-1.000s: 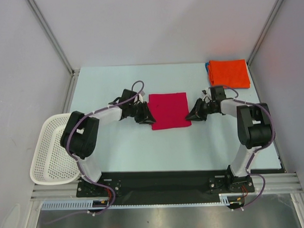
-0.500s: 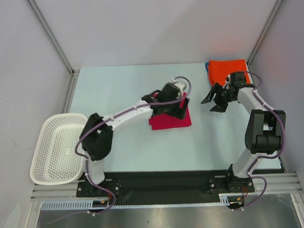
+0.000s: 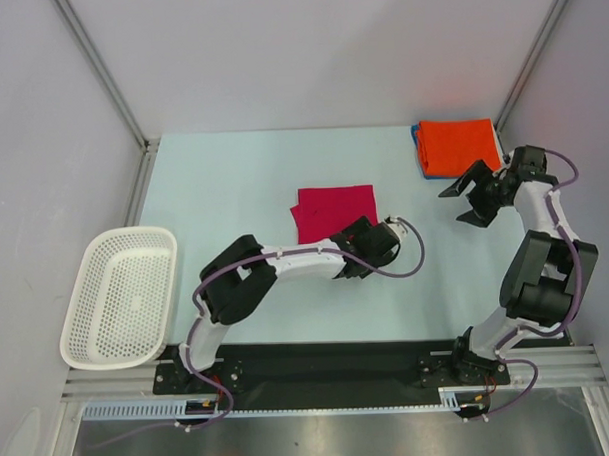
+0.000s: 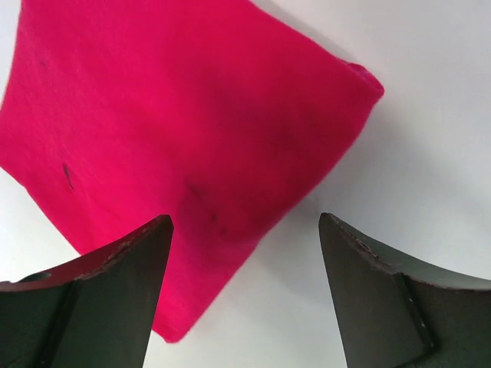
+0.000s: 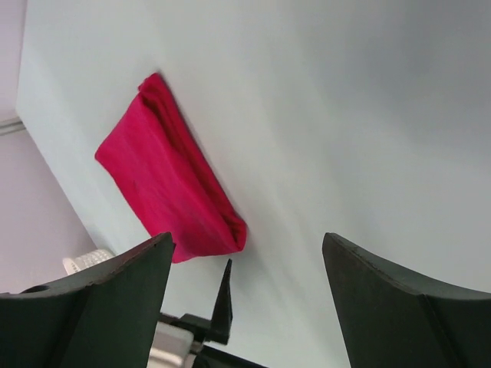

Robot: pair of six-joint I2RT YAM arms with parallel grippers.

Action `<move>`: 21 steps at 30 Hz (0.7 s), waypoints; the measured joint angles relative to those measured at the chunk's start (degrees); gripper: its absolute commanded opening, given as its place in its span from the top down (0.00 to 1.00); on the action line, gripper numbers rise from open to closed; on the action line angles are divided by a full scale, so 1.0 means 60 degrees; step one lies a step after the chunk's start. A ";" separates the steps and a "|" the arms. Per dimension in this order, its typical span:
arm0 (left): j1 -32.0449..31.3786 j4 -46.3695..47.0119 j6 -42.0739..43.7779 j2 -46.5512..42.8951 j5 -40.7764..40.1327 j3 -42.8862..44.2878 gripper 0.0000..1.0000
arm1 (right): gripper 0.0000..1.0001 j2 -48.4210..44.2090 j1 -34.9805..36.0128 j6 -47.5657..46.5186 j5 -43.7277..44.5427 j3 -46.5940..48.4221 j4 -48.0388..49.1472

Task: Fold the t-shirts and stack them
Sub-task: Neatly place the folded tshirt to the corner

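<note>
Surface [image 3: 233, 180] carries the folded red shirt [image 3: 334, 212] near its middle, long side running left to right, well apart from the folded orange shirt [image 3: 460, 146] at the far right corner. The left fingers [image 4: 100, 299], spread apart and empty, hover at the red shirt's near right corner, so that arm looks the nearer one to lift it. The right fingers [image 5: 399, 307], also apart and empty, hang just beside the orange shirt's near edge.
</note>
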 measured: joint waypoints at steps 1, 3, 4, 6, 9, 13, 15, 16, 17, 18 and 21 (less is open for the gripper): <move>-0.0029 0.0127 0.0208 0.0102 -0.0135 0.0000 0.17 | 0.14 -0.0073 0.0095 0.0000 -0.0062 -0.0018 0.0058; -0.0120 0.0401 0.0561 0.0248 -0.0412 0.0000 0.17 | 0.13 -0.0178 0.0342 0.0000 -0.0157 -0.0131 0.0251; -0.0168 0.0463 0.0674 0.0266 -0.0441 0.0000 0.17 | 0.13 -0.0197 0.0441 0.0000 -0.0193 -0.0200 0.0321; -0.0328 0.0568 0.0896 0.0397 -0.0663 0.0084 0.19 | 0.13 -0.0208 0.0678 0.0000 -0.0222 -0.0412 0.0492; -0.0517 0.0608 0.1064 0.0787 -0.0896 0.0576 0.23 | 0.13 -0.0208 0.0980 0.0022 -0.0251 -0.0776 0.0623; -0.0597 0.0608 0.1209 0.1224 -0.0925 0.1151 0.32 | 0.13 -0.0208 0.1122 0.0120 -0.0273 -0.1173 0.0856; -0.0597 0.0605 0.1213 0.1344 -0.0925 0.1290 0.37 | 0.13 -0.0208 0.1184 0.0182 -0.0266 -0.1297 0.0943; -0.0590 0.0594 0.1217 0.1392 -0.0918 0.1326 0.39 | 0.13 -0.0208 0.1220 0.0200 -0.0266 -0.1348 0.0998; -0.0579 0.0608 0.1213 0.1417 -0.0925 0.1344 0.43 | 0.13 -0.0208 0.1260 0.0248 -0.0266 -0.1399 0.1067; -0.0565 0.0605 0.1198 0.1424 -0.0900 0.1348 0.47 | 0.13 -0.0208 0.1297 0.0273 -0.0266 -0.1435 0.1137; -0.0492 0.0568 0.1169 0.1443 -0.0780 0.1337 0.73 | 0.13 -0.0200 0.1439 0.0372 -0.0273 -0.1548 0.1330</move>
